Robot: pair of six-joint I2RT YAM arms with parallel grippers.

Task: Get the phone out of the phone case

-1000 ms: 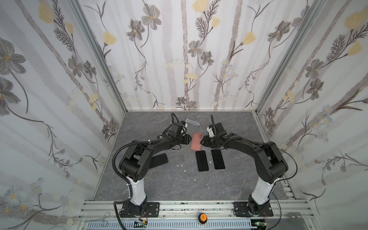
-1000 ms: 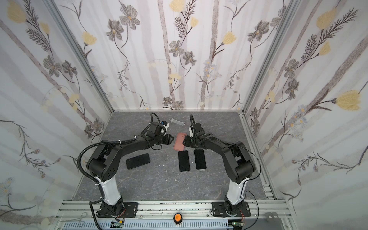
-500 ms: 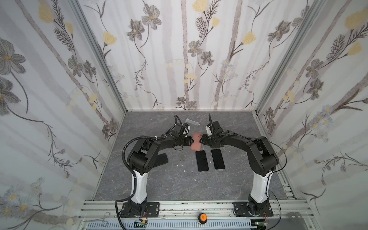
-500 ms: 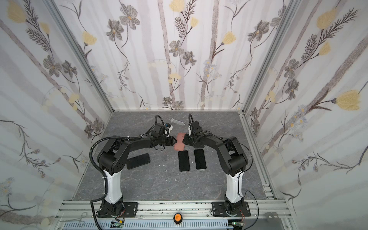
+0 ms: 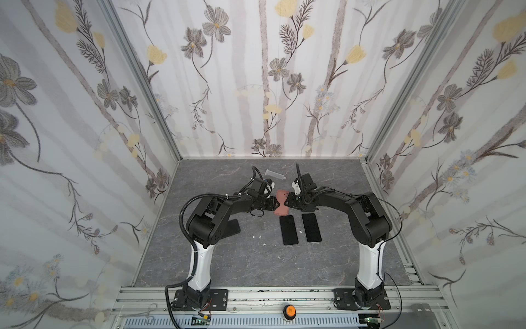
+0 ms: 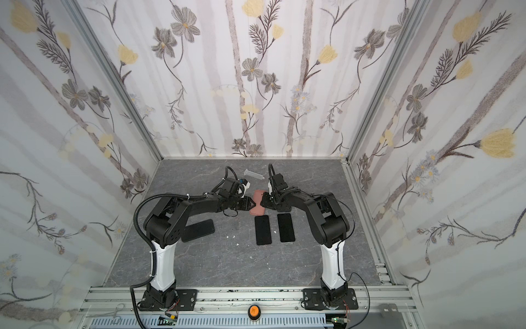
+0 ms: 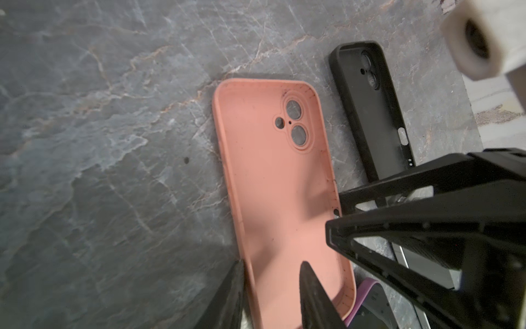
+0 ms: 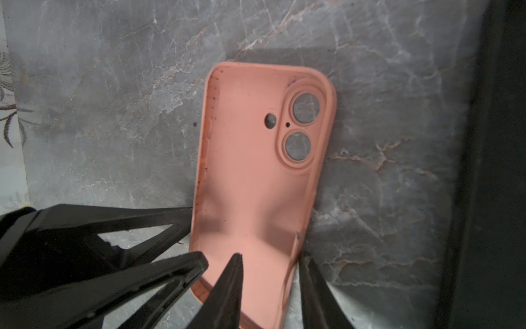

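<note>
I see the salmon-pink soft silicone phone case (image 5: 281, 211) lying open side up on the grey marbled tabletop (image 5: 242, 256), toward the back wall and midway between my two arms. It is empty: in both wrist views the stone shows through its camera holes. The left pincer (image 7: 273, 265) stands narrow astride one long wall of the case, one finger outside and one inside. The right pincer (image 8: 270, 256) straddles the opposite wall the same way. The case bows inward at the right pincer, but I cannot tell whether either pincer truly clamps the wall. A flat black rectangular phone (image 5: 289, 229) and a second black phone (image 5: 311, 228) lie side by side on the tabletop, near the case on the side towards the arm bases and not touching it.
</note>
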